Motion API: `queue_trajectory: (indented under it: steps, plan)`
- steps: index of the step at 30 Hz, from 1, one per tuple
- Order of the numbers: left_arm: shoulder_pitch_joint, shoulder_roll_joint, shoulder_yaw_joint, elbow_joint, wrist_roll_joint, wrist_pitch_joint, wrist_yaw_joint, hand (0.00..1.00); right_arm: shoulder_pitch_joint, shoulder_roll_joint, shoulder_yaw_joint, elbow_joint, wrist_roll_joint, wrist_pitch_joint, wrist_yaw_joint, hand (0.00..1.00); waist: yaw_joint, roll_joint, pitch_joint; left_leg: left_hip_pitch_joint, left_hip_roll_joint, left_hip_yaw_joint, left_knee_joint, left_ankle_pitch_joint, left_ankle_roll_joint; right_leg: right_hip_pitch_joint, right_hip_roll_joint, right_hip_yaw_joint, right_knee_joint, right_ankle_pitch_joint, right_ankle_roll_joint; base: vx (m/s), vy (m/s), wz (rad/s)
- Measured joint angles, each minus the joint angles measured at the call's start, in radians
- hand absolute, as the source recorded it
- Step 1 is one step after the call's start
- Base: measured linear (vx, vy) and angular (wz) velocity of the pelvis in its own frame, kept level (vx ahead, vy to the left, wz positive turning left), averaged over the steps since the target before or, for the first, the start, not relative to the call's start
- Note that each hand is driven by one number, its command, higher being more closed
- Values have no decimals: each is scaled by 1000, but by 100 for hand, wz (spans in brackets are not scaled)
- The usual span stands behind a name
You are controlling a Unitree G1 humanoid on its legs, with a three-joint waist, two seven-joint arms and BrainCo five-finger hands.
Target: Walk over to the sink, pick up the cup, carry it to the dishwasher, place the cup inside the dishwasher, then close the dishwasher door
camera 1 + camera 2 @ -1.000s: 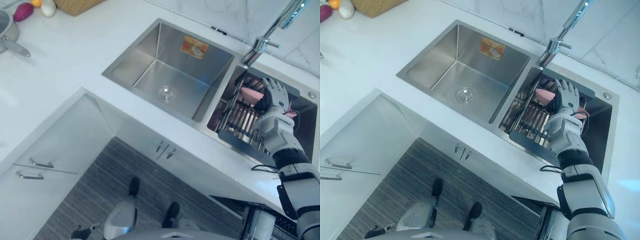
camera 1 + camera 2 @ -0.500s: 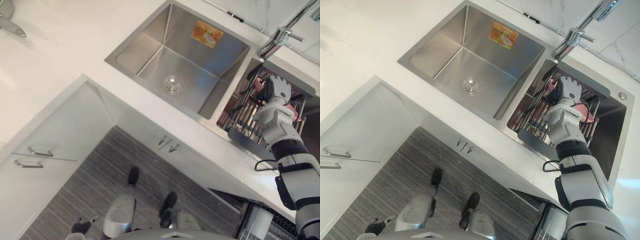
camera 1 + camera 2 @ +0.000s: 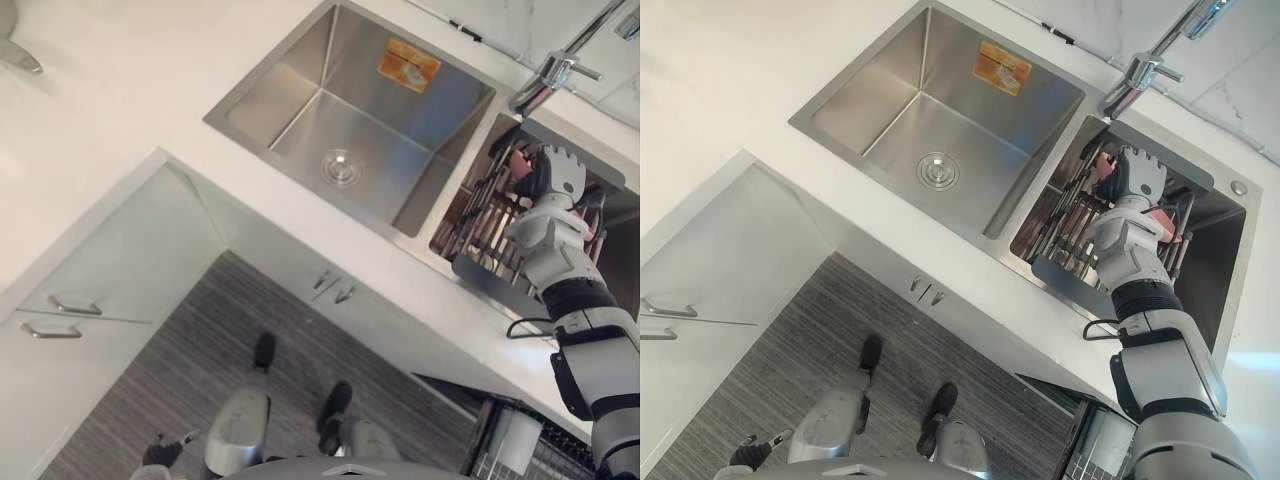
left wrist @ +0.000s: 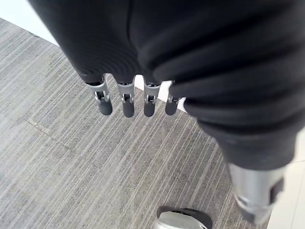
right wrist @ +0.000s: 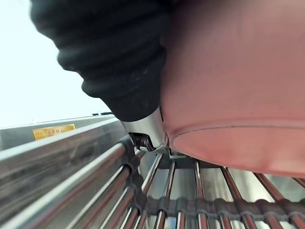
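the right arm (image 3: 1163,372) is silver-grey with black bands at its joints; the left hand (image 4: 157,47) wears a dark ribbed cover, and its silver fingers (image 4: 125,98) end in dark tips.

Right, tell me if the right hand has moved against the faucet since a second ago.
No. The view itself shifted; the right hand stays just in front of the faucet, over the rack, curled on the cup.

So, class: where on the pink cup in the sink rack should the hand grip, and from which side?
Grip the pink cup round its smooth wall, mid-body, coming from above: it seems to lie across the rack bars, leaving both flanks free. The right hand sits there, thumb on the wall.
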Motion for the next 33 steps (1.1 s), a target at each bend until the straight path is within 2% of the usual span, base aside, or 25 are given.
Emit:
queue_trajectory:
  steps: [5, 10, 14, 16, 19, 24, 29, 33]
  plan:
    - [0, -15, 0, -12, 6, 17, -6, 0, 68, 0, -106, -114, 12, 3, -25, 100, -6, 0, -2, 50, 0, 29, 0, -7, 4, 35, -2, 29, -1, 6, 7, 20, -6, -14]
    - [0, -36, -2, -12, 44, 51, -17, 0, 141, 0, -156, -183, 11, -14, -44, 100, -38, -4, -32, 77, 5, 46, -2, -11, 6, 52, 0, 45, -2, 6, 8, 9, -7, -12]
    - [1, -36, -5, 10, 74, 78, -19, 0, 205, 0, -165, -191, 10, -35, -47, 100, -48, -3, -99, 87, 7, 57, -6, -19, 5, 63, 2, 52, -14, 5, 8, -3, -4, -6]
    - [1, -36, -7, 19, 83, 79, -27, 0, 223, 0, -166, -191, 10, -42, -48, 100, -51, -2, -110, 100, 7, 59, -6, -21, 3, 73, 2, 53, -15, 5, 7, -8, 1, -2]
    - [10, -38, -24, 21, 101, 89, -40, 0, 255, 0, -190, -193, 10, -60, -59, 100, -54, 4, -138, 105, 7, 68, -6, -28, 1, 75, 1, 56, -15, 5, 6, -10, 5, -7]
    - [35, -37, -37, 22, 134, 99, -46, 0, 285, 2, -204, -229, 11, -95, -73, 100, -74, 16, -162, 122, 7, 83, -6, -31, 4, 86, 0, 79, -18, 8, 2, 1, 9, -9]
    - [37, -39, -61, 25, 157, 117, -46, 0, 318, 15, -267, -273, 11, -139, -116, 100, -82, 34, -194, 127, 8, 93, -6, -32, 3, 89, 0, 84, -24, 12, 1, 4, 2, -5]
    - [42, -43, -62, 25, 159, 124, -46, 0, 324, 20, -271, -324, 9, -152, -139, 100, -86, 39, -205, 144, 9, 106, -6, -39, 4, 101, 1, 102, -30, 12, 1, 16, -3, -9]
